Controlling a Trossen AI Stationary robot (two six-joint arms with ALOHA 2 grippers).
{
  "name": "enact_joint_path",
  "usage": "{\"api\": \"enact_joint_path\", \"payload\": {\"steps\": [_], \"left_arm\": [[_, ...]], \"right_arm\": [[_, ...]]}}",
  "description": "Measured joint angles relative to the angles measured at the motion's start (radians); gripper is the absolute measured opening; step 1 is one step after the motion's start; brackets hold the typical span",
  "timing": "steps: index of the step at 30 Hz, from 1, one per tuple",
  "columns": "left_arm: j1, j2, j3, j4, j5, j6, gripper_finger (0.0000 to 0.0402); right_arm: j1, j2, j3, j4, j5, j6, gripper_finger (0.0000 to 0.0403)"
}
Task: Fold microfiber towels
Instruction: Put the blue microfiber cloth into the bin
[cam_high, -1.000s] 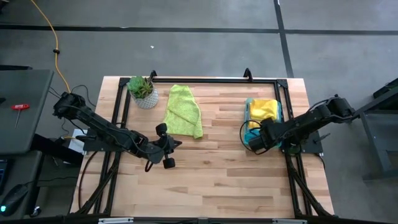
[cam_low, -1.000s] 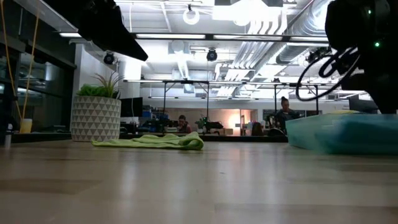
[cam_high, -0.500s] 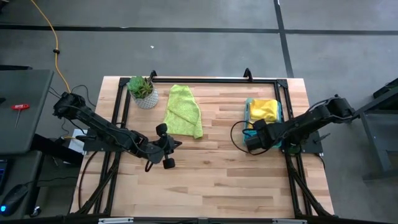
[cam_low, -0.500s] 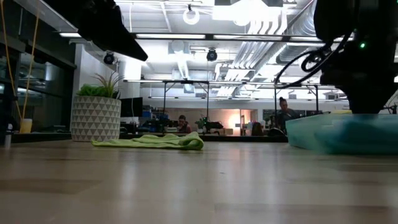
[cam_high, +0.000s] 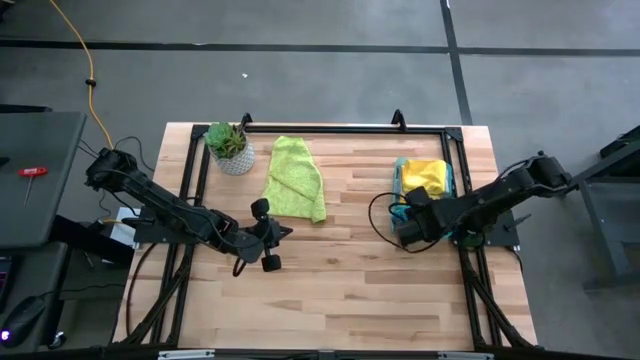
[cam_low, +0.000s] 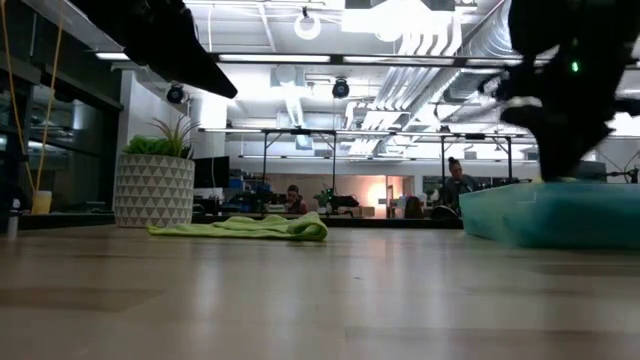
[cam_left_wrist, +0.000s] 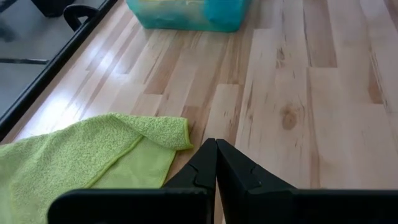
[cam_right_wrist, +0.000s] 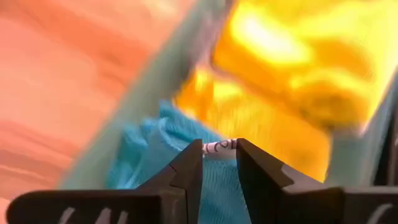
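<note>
Since the earlier frame, the right gripper (cam_high: 403, 222) had shifted along the near end of the tray (cam_high: 455, 183) and narrowed its jaws. Its fingers (cam_right_wrist: 186, 171) stood a small gap apart over the teal blue towel (cam_right_wrist: 155, 155), with a bit of pale printed label showing between them; whether cloth was pinched could not be told. The yellow towel (cam_high: 425, 176) lay in the tray just beyond the teal one. The lime green towel (cam_high: 294, 178) lay loosely folded on the table (cam_high: 350, 270), between the potted plant (cam_high: 229, 146) and the tray and well apart from the latter. The left gripper (cam_high: 268, 235) hung over bare wood near that towel's near edge, its fingers (cam_left_wrist: 202, 168) pressed together on nothing. People sat at desks in the room behind.
</note>
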Motion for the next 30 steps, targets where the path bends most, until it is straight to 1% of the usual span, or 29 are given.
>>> {"api": "enact_joint_path", "payload": {"steps": [3,6,8,9,10,12,14,16,19,25,30], "left_arm": [[0.0,0.0,0.0,-0.002,-0.021,0.018,0.0],[0.0,-0.003,0.0,-0.017,-0.027,0.034,0.0],[-0.004,-0.007,0.001,-0.029,-0.026,0.032,0.0],[-0.007,-0.008,0.001,-0.041,-0.024,0.027,0.0],[-0.011,-0.014,0.001,-0.059,-0.023,0.024,0.0],[-0.017,-0.023,0.001,-0.062,-0.022,0.016,0.0],[-0.022,-0.023,0.001,-0.064,-0.022,0.009,0.0],[-0.023,-0.023,0.001,-0.063,-0.022,0.009,0.0],[-0.019,-0.023,0.001,-0.065,-0.022,0.009,0.0],[-0.012,-0.023,0.001,-0.064,-0.021,-0.002,0.0],[-0.012,-0.023,0.001,-0.063,-0.021,-0.009,0.0]], "right_arm": [[0.049,-0.007,0.065,-0.019,0.141,-0.001,0.0087],[0.108,-0.01,0.095,0.101,0.322,-0.047,0.0087],[0.144,-0.009,0.09,0.242,0.428,-0.137,0.0087],[0.157,-0.006,0.085,0.331,0.464,-0.202,0.0087],[0.164,-0.004,0.078,0.41,0.486,-0.275,0.0087],[0.166,-0.004,0.076,0.49,0.502,-0.389,0.0087],[0.158,-0.006,0.079,0.494,0.504,-0.411,0.0087],[0.148,-0.007,0.087,0.443,0.483,-0.386,0.0087],[0.136,-0.007,0.092,0.311,0.428,-0.281,0.0087],[0.136,-0.007,0.092,0.037,0.329,-0.021,0.0087],[0.138,-0.007,0.092,-0.138,0.172,0.122,0.0087]]}}
